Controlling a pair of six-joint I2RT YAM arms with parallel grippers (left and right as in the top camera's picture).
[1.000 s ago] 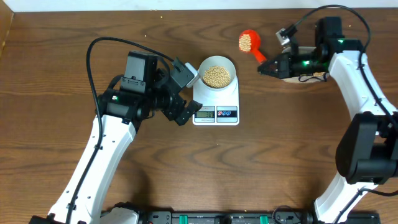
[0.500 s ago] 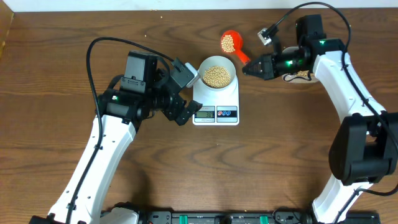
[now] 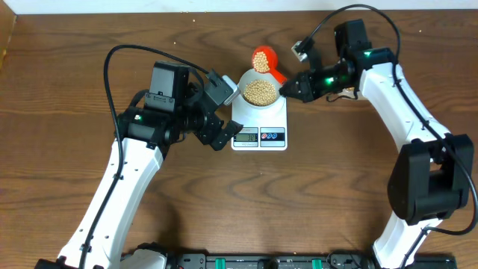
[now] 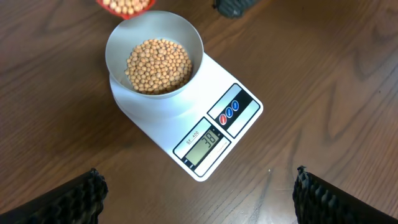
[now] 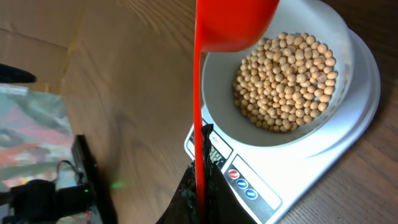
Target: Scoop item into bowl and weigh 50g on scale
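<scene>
The white scale (image 3: 259,119) stands mid-table with the pale bowl (image 3: 246,76) on it, holding tan beans (image 3: 260,91). My right gripper (image 3: 287,87) is shut on the handle of a red scoop (image 3: 261,58), which carries beans just behind the bowl's far rim. In the right wrist view the scoop (image 5: 233,22) hangs over the bowl (image 5: 217,90) and its beans (image 5: 286,78), with the handle pinched in the gripper (image 5: 200,183). My left gripper (image 4: 198,186) stands open and empty just left of the scale (image 4: 205,106), whose display (image 4: 205,140) reads 38.
A black rail (image 3: 261,261) runs along the table's front edge. My left arm (image 3: 160,112) lies left of the scale and the right arm (image 3: 388,82) reaches in from the right. The table's far edge (image 3: 149,13) is close behind the scoop.
My right gripper has carried the bean-filled scoop leftward from the back right to the bowl's far rim. The left arm has not moved.
</scene>
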